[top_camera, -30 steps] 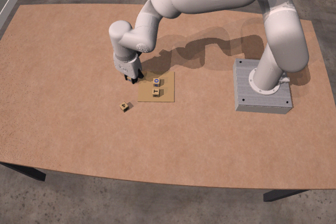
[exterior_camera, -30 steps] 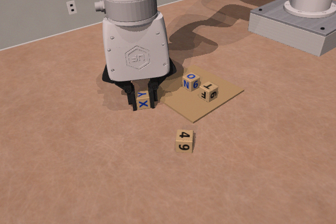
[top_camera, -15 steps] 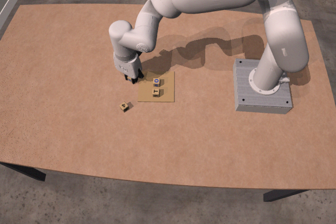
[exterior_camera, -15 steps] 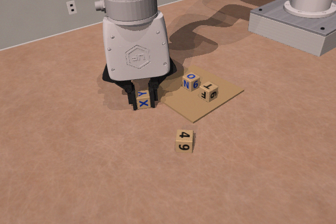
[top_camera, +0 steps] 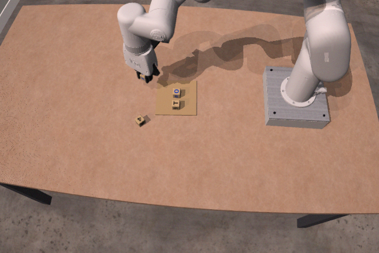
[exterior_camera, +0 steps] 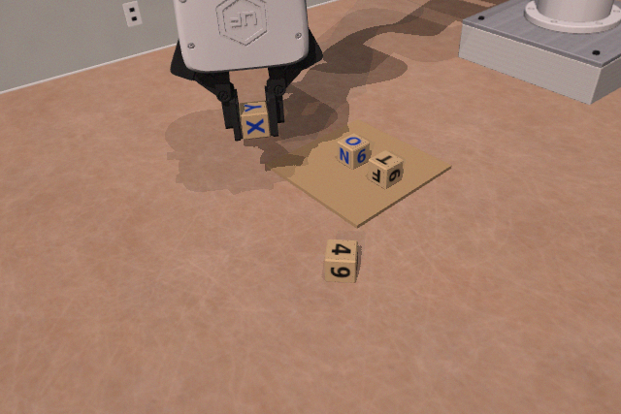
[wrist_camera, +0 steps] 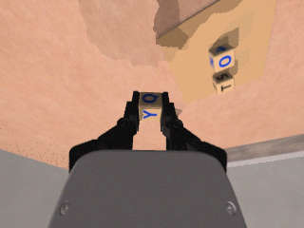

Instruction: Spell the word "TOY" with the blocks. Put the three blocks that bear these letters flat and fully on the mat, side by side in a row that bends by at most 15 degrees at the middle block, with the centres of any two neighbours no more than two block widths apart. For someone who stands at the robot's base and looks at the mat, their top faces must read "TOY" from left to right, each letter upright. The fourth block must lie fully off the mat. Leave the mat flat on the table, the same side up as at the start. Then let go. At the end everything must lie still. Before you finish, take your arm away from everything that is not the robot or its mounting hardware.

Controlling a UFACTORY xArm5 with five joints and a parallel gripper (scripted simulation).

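Note:
My gripper [top_camera: 143,80] [exterior_camera: 255,135] [wrist_camera: 150,100] is shut on the Y block [top_camera: 142,77] [exterior_camera: 254,123] [wrist_camera: 150,114], holding it above the table beyond the mat's far edge as seen from the base. Its Y faces up, blue. The mat [top_camera: 161,109] [exterior_camera: 320,178] [wrist_camera: 190,81] lies flat. The O block [top_camera: 176,92] [exterior_camera: 352,151] [wrist_camera: 223,60] and the T block [top_camera: 175,103] [exterior_camera: 385,169] [wrist_camera: 224,85] stand on it, letters up, close with a small gap; T is left of O from the base. The fourth block [top_camera: 140,119] [exterior_camera: 341,260], 4 up, lies off the mat.
The robot's base [top_camera: 270,115] [exterior_camera: 531,69] stands on the table, across the mat from the gripper. The arm's shadow falls across the table and onto the mat's corner nearest the gripper. The fourth block is turned relative to the mat's edges.

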